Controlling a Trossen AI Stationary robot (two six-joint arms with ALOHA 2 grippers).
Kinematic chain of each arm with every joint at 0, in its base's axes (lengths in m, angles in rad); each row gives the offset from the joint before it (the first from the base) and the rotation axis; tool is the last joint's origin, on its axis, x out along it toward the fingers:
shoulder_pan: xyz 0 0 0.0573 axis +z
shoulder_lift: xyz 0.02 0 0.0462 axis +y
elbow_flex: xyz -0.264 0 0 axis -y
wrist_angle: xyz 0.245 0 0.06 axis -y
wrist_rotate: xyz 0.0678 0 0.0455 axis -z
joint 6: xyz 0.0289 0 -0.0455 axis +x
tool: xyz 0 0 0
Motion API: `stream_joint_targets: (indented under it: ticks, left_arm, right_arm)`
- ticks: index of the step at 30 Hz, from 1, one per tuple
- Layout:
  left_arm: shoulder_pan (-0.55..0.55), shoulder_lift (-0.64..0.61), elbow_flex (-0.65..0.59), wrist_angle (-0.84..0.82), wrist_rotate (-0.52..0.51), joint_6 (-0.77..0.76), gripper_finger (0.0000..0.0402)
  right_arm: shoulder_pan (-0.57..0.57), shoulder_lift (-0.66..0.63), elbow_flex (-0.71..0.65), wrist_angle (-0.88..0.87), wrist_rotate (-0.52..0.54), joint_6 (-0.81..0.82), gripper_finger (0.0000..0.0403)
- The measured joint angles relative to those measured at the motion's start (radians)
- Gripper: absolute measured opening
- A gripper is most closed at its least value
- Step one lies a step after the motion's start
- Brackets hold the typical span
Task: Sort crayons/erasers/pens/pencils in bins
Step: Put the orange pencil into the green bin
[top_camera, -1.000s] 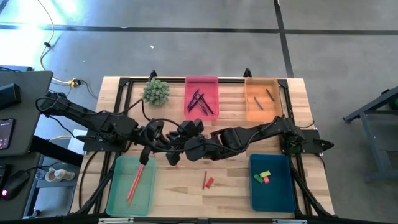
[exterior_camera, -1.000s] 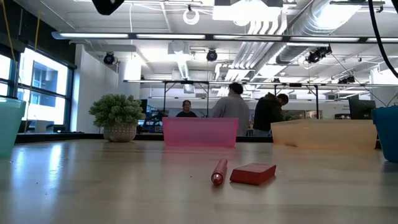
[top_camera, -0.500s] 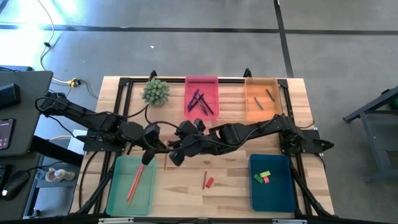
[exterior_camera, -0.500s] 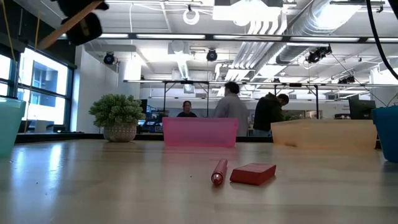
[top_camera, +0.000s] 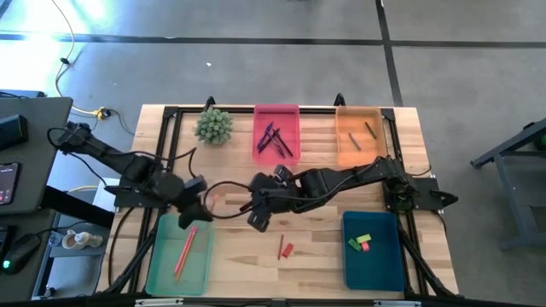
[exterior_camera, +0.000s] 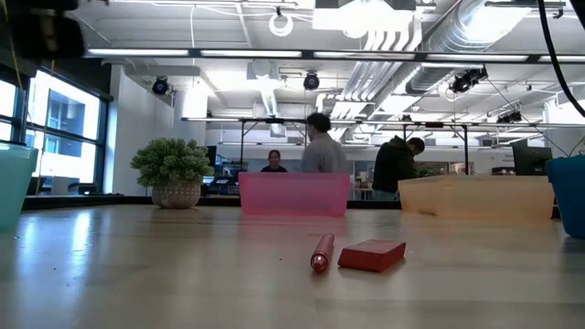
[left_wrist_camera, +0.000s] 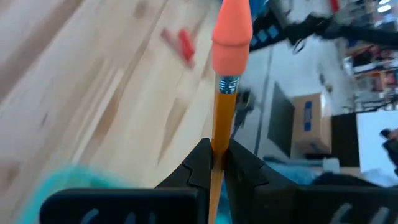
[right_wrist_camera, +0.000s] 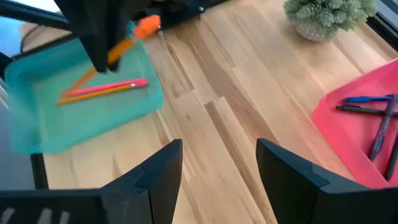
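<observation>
My left gripper (top_camera: pixel 194 215) hangs over the far right corner of the pale green bin (top_camera: pixel 162 264), shut on an orange pencil (right_wrist_camera: pixel 127 42) with an orange-pink eraser cap (left_wrist_camera: pixel 232 31). A pink and an orange pencil (right_wrist_camera: pixel 106 89) lie in that bin. My right gripper (top_camera: pixel 260 219) stands open over the table's middle with nothing between its fingers (right_wrist_camera: pixel 158 171). A short red stick (top_camera: pixel 281 247) and a red eraser (top_camera: pixel 288 250) lie on the bare wood. The pink bin (top_camera: pixel 277 115) holds pens, the orange bin (top_camera: pixel 345 149) crayons, the blue bin (top_camera: pixel 375 269) erasers. My left gripper pinches the pencil's shaft (left_wrist_camera: pixel 219 146) between its two fingers, some way below the metal ferrule. The fingers lie across the pencil and slant down. The pencil is tilted, cap end up and toward the table's middle, its lower end over the green bin; whether that end touches the bin I cannot tell.
A potted plant (top_camera: pixel 213 125) stands at the far edge, left of the pink bin. Bare wood lies between the green and blue bins around the red stick and eraser. People move in the room beyond the table.
The two grippers were together over the table's middle. My right gripper has let go of the pencil and drawn back toward the table's right. My left gripper has carried the pencil toward the table's left and near edge, over the green bin, rolling and tipping downward.
</observation>
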Motion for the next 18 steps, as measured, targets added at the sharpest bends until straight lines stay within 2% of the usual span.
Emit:
stream_joint_targets:
  ticks: [3, 12, 18]
  left_arm:
    - [-0.062, -0.018, 0.0, -0.103, -0.004, -0.096, 0.0013]
    - [-0.317, 0.012, 0.0, -0.387, -0.042, -0.405, 0.0012]
    - [-0.423, 0.077, -0.001, -0.437, -0.077, -0.562, 0.0012]
  right_arm:
    - [0.0, -0.002, -0.032, -0.003, -0.009, -0.008, 0.0197]
    - [0.007, 0.002, -0.203, 0.039, -0.124, 0.0, 0.0197]
    - [0.007, 0.002, -0.297, 0.085, -0.199, -0.012, 0.0197]
